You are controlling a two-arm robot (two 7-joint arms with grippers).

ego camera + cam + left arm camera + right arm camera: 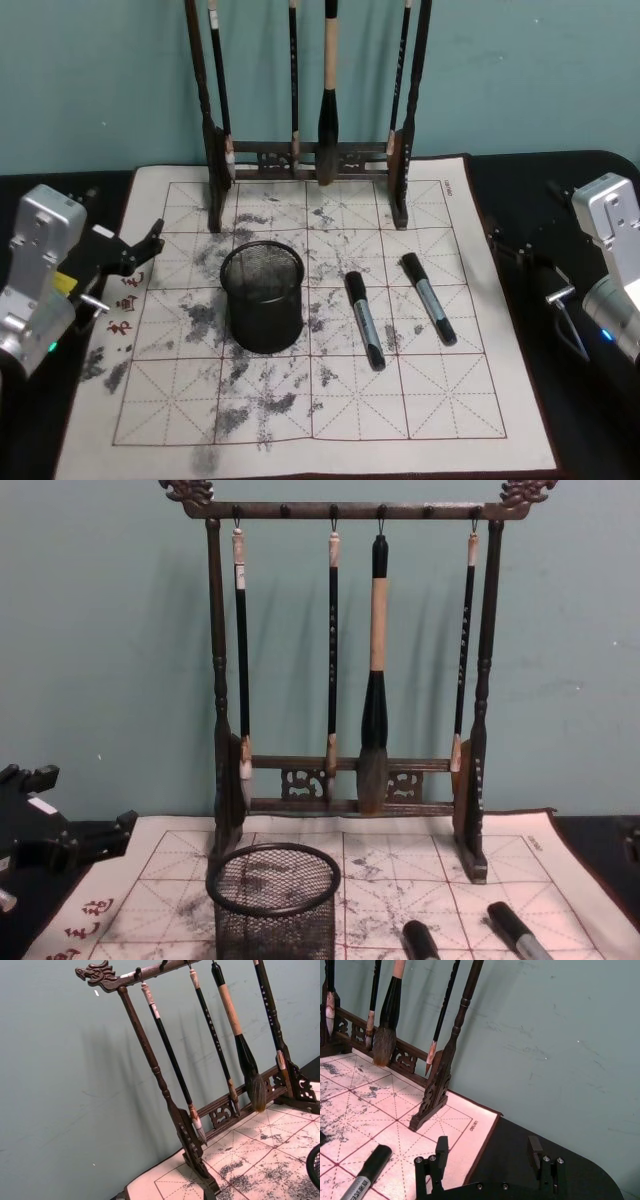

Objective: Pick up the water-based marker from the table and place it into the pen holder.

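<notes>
Hovering my left claw at the mat's 9 o'clock edge; can't tell its state. My right claw sits at 3 o'clock, jaws wide apart, empty. Pen holder stands upright mid-mat. At its 3 o'clock lie 2 markers: marker 1 near, marker 2 beyond, not touching.

We are looking at the holder standing on the mat before the rack, where four brushes are hanging. A marker and a second marker are lying right of it.
</notes>
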